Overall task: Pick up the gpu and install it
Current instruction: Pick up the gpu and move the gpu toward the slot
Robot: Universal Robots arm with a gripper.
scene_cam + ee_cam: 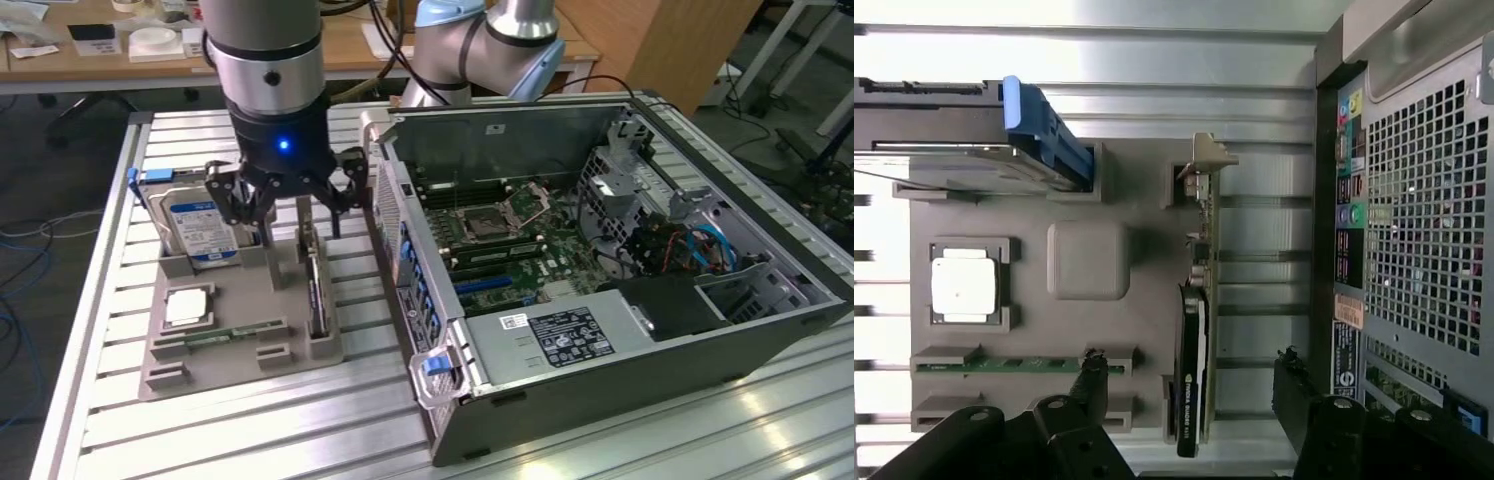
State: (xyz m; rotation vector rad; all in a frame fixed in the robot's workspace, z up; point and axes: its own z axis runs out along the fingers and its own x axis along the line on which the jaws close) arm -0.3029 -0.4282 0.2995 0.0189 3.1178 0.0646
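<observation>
Progress is standing at the very outset: the gpu [316,290] is sitting on its long edge in its slot of the grey holder tray [200,375]. It is on the side of the tray nearest the open computer case [747,340], with its silver bracket at the far end, so neither the pick-up nor the install is showing as done. In the wrist view the gpu [1194,340] is lying between the two dark fingers, one finger [1092,375] on the tray side and the other on the case side, and neither is touching the card. The gripper [296,232] is standing wide open and carrying nothing. The arm is hanging nearly straight down over the back half of the tray, wrist vertical, with its fingertips reaching down close to the top edge of the card. The hard drive [198,225] is standing upright in its own bay, just beside the gripper on the exterior view's left. The processor [187,305] and the memory stick [227,335] are resting in their recesses nearer the front. Inside the case, the motherboard [514,240] is lying exposed, well apart from the card.
</observation>
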